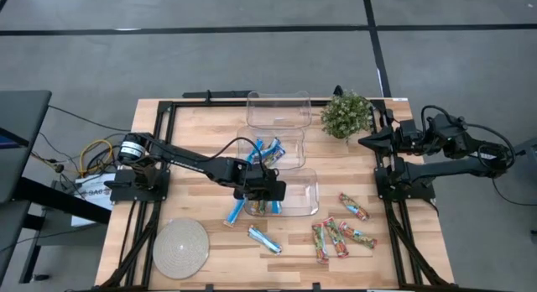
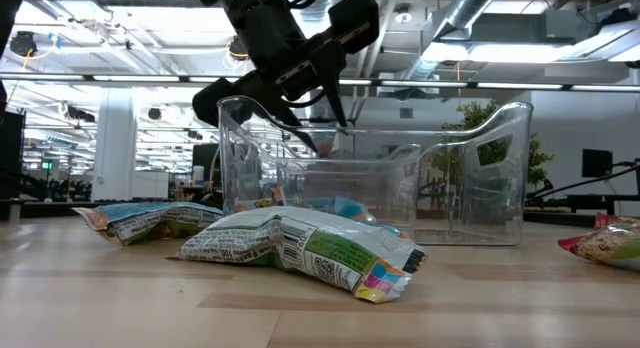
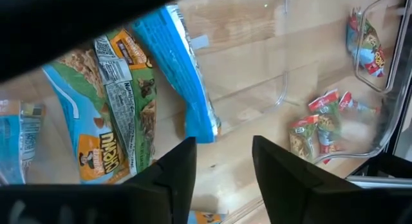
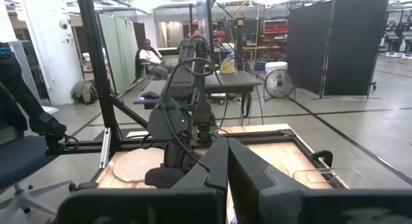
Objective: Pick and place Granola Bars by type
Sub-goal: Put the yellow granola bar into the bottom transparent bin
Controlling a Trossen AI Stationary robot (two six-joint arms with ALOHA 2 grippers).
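My left gripper [image 1: 267, 194] hangs released over the nearest clear bin [image 1: 309, 191], fingers parted with nothing between them; my arm hides much of what lies inside. Granola Bars [image 1: 340, 233] lie scattered on the table [image 1: 419, 250], red-green ones right of the bin, blue ones at its left. My right gripper [image 1: 367, 141] rests clenched beside the plant [image 1: 346, 114].

Left arm stretched across the table's middle, left gripper [image 1: 265, 194] pointing down with fingers [image 3: 177, 176] parted, right arm folded at the right edge, right gripper [image 1: 366, 140] closed.
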